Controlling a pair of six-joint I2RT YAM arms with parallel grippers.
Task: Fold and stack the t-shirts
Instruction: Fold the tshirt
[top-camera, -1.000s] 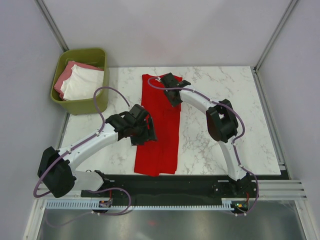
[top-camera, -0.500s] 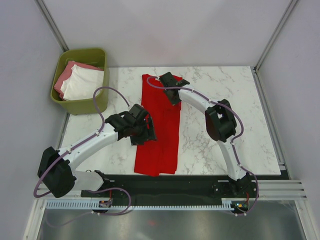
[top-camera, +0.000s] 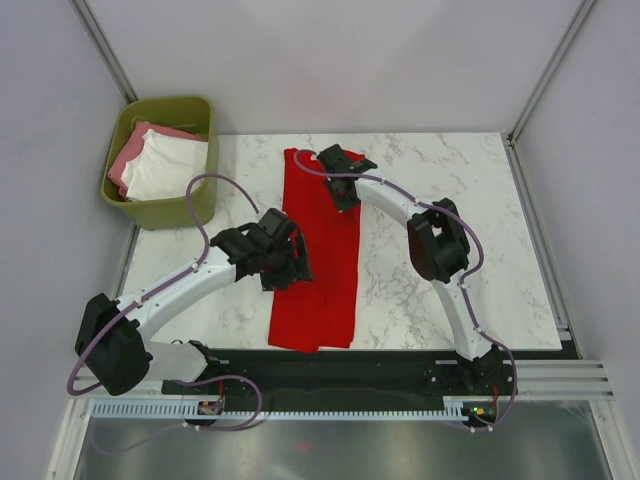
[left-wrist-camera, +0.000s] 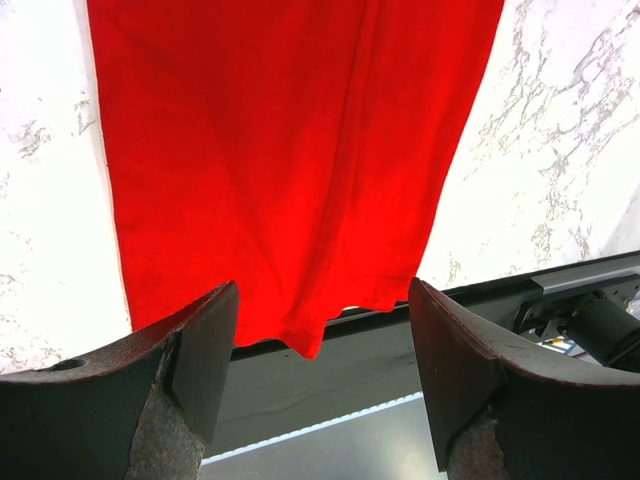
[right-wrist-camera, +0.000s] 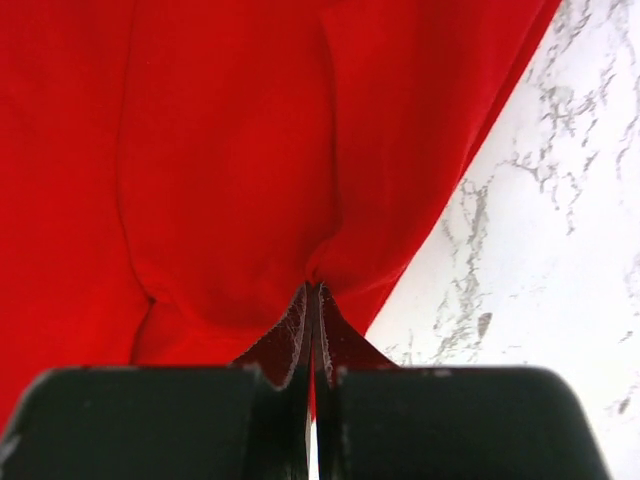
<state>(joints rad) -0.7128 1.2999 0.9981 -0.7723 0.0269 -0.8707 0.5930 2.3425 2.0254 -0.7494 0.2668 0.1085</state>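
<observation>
Red t-shirt lies in a long strip on the marble surface. Your right jaws pinch its cloth, seemingly near the collar, and your left jaws gape above it.

Bin left — t-shirt centre

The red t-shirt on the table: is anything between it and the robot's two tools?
Nothing visible. The right tool pinches a fold of the red t-shirt; the left tool hangs open over it, with only bare cloth below.
</observation>
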